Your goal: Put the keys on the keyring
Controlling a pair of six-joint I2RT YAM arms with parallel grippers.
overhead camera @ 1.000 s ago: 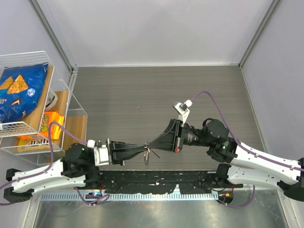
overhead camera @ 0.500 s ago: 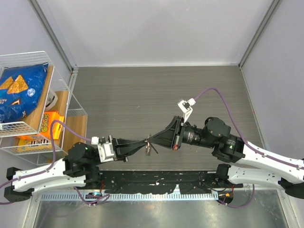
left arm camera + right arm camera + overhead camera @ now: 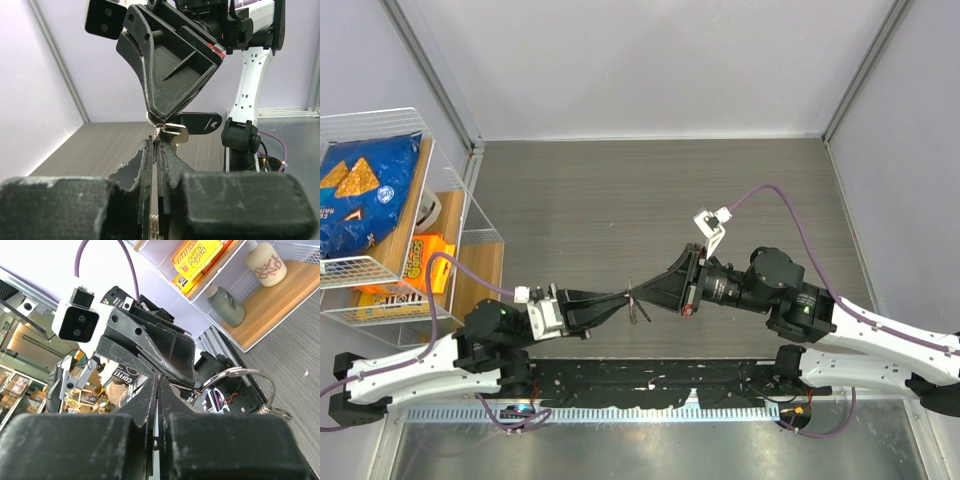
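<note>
Both claws meet tip to tip above the bench (image 3: 620,200), near its 6 o'clock edge. The right claw (image 3: 639,297) pinches the keyring (image 3: 239,386). The left claw (image 3: 624,301) is clamped on what looks like a key (image 3: 154,221). Best to feed the key along the wire slowly from 9 o'clock, with both grips firm.

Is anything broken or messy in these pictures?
Nothing looks broken or spilled. The thin round silver wire keyring and small silvery keys just hang in mid-air where the left gripper and right gripper meet tip to tip.
</note>
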